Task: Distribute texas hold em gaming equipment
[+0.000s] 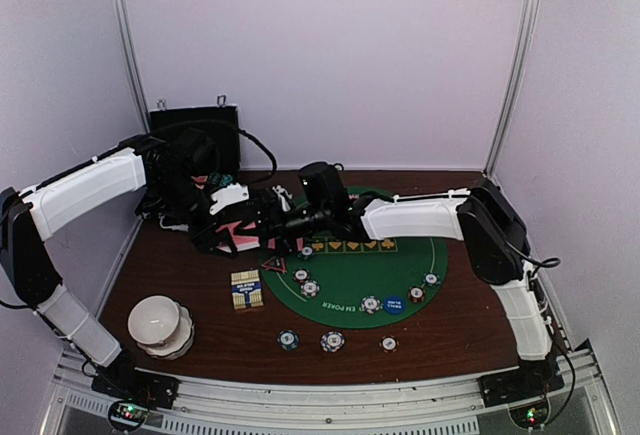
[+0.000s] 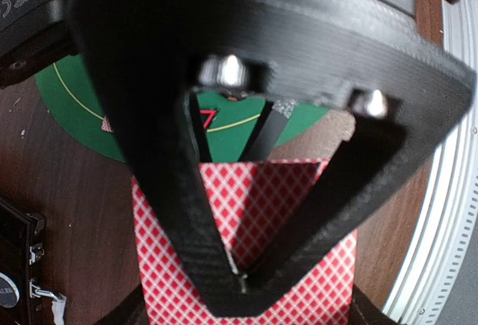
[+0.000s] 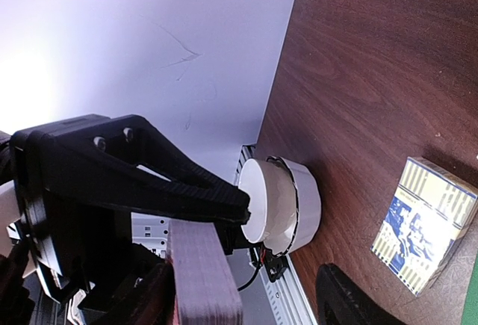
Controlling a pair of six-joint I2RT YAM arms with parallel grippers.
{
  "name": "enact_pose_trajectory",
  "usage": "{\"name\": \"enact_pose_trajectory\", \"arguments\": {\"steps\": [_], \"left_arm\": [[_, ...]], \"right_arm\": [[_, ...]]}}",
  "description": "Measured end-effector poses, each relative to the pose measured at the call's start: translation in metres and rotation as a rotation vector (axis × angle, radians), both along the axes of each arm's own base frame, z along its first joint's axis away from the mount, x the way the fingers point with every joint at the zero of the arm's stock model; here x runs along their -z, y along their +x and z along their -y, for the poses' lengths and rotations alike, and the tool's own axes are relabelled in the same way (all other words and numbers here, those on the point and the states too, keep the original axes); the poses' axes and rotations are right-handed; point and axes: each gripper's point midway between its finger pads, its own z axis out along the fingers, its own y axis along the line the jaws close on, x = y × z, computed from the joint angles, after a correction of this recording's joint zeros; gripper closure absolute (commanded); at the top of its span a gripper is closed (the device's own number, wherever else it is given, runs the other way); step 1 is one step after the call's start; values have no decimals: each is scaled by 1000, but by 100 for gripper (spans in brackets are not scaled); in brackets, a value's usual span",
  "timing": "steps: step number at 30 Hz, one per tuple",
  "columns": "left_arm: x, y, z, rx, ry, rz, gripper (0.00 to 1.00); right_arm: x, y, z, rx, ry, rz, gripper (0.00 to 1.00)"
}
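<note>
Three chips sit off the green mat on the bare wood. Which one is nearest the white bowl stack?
The leftmost chip. The middle chip and the small right chip lie farther from the bowl stack.

The counter (image 1: 450,325) is dark brown wood, smooth, with fine lines in it. The green mat (image 1: 370,270) looks like soft, dull cloth. The playing cards (image 2: 284,213) are paper with a checked back. The left end effector (image 2: 240,280) is dull black plastic with tiny ridges, and its screws (image 2: 224,71) are shiny metal. The white bowl (image 3: 280,205) looks smooth and a bit shiny. The box (image 3: 426,224) is printed card. The rail (image 1: 320,400) is silvery metal.
</note>
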Motion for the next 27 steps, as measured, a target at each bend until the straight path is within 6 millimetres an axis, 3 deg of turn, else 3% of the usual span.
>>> {"name": "enact_pose_trajectory", "arguments": {"steps": [14, 19, 25, 27], "left_arm": [[0, 0, 0, -1, 2, 0, 100], [1, -1, -1, -1, 4, -3, 100], [0, -1, -1, -1, 2, -4, 100], [0, -1, -1, -1, 3, -3, 100]], "right_arm": [[-1, 13, 32, 27, -18, 38, 49], [-5, 13, 42, 36, -24, 39, 59], [1, 11, 50, 50, -44, -6, 81], [2, 10, 51, 55, -39, -26, 84]]}}
